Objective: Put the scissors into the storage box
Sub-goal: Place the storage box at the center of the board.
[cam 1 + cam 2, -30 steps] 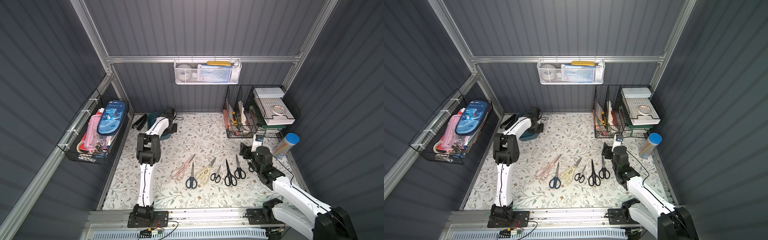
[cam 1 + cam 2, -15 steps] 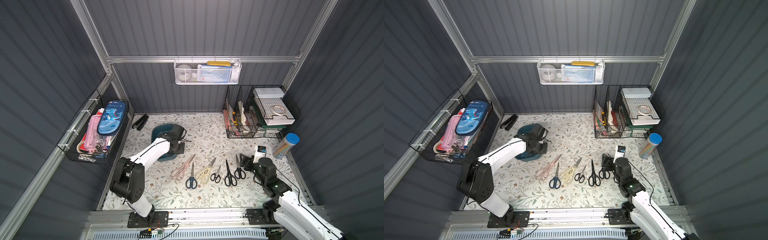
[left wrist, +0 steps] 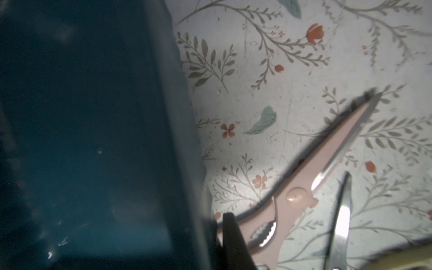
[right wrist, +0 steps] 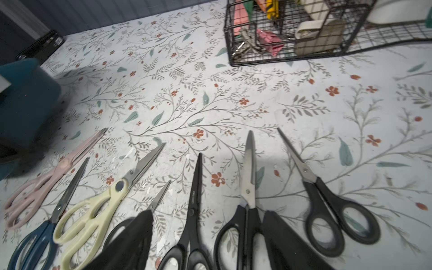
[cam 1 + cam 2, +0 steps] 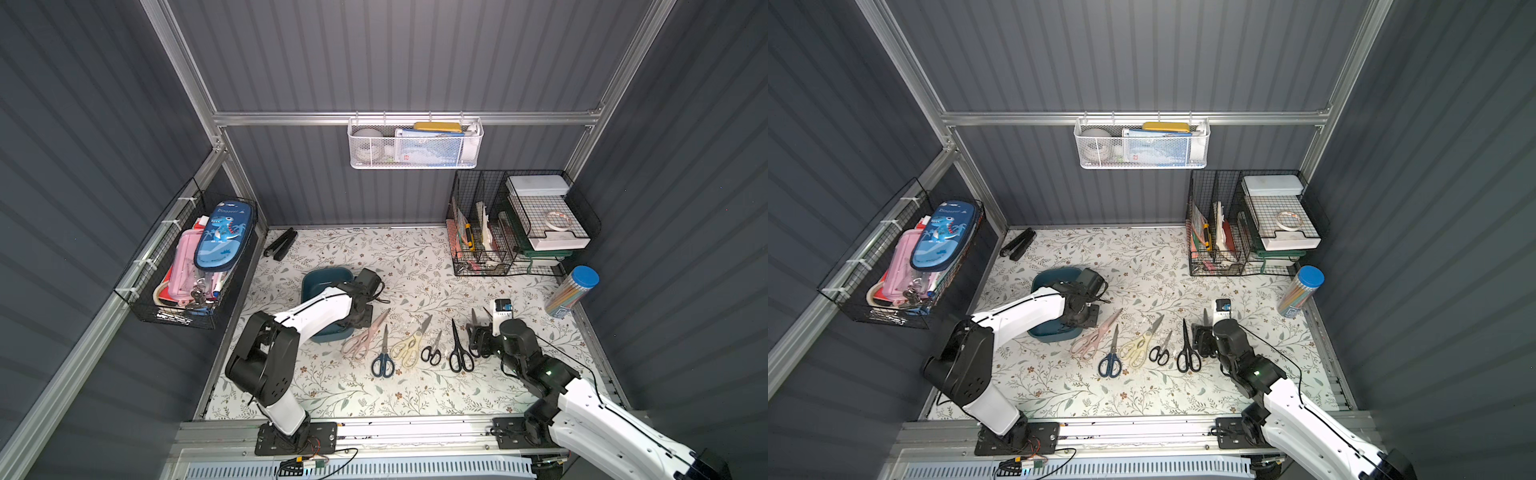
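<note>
The teal storage box [image 5: 322, 279] [image 5: 1054, 275] stands mid-table, partly under my left arm. My left gripper [image 5: 356, 320] [image 3: 217, 222] is shut on the box's right wall [image 3: 184, 140], next to the pink-handled shears [image 5: 365, 334] [image 3: 327, 149]. Several scissors [image 4: 194, 198] lie in a row: pink, dark blue [image 5: 383, 353], cream [image 5: 411, 343], then black-handled pairs. My right gripper [image 5: 478, 340] [image 4: 210, 233] hangs open low over the black pairs. Its fingers [image 4: 280, 233] straddle two of them and grip nothing.
A black stapler-like bar [image 5: 280, 244] lies at the back left. Black wire baskets [image 5: 519, 224] stand at the back right, with a blue-lidded pencil tube [image 5: 573, 291] beside them. Another wire basket [image 5: 195, 266] hangs on the left wall, and a white mesh basket [image 5: 415, 143] on the back wall.
My left arm has dragged the storage box from the back left corner to beside the pink shears. My right gripper has come forward and down over the black scissors, jaws narrowing slightly.
</note>
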